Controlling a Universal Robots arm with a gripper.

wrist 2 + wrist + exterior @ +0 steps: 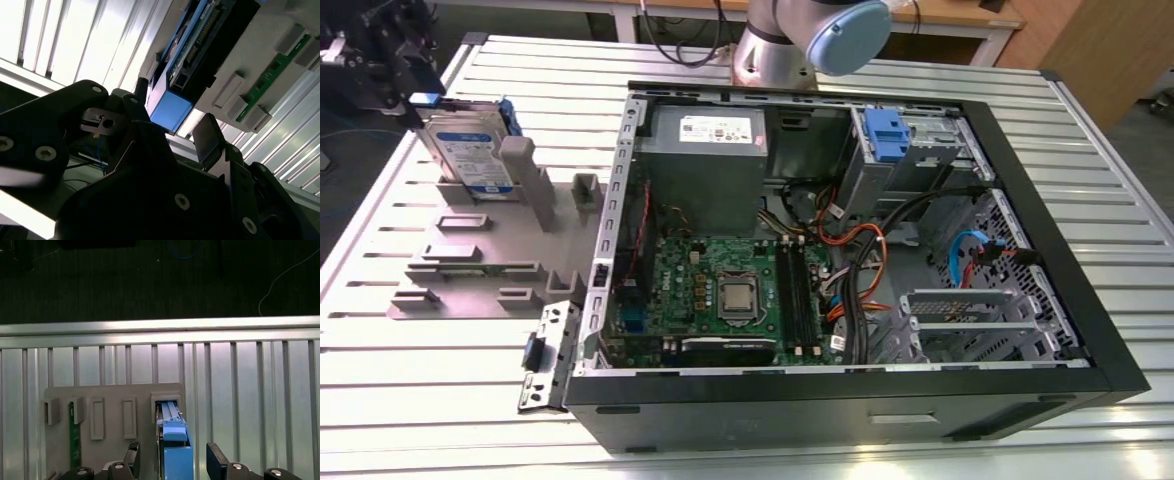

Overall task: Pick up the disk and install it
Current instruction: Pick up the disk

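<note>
Between the open jaws of the gripper (173, 455) stands the disk (176, 464), upright on edge in a slot of the grey holder (112, 395). One finger (216, 460) sits just beside each face; contact cannot be confirmed. The holder rests on the slatted table (250, 370). The computer case (854, 405) lies well apart from the jaws.

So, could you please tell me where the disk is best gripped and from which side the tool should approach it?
I'd take the disk by its free upper end, a finger on each broad face, coming from above. It stands on edge in the grey holder, its lower end sunk in the slot. In the first wrist view the open tool straddles that upper end.
</note>
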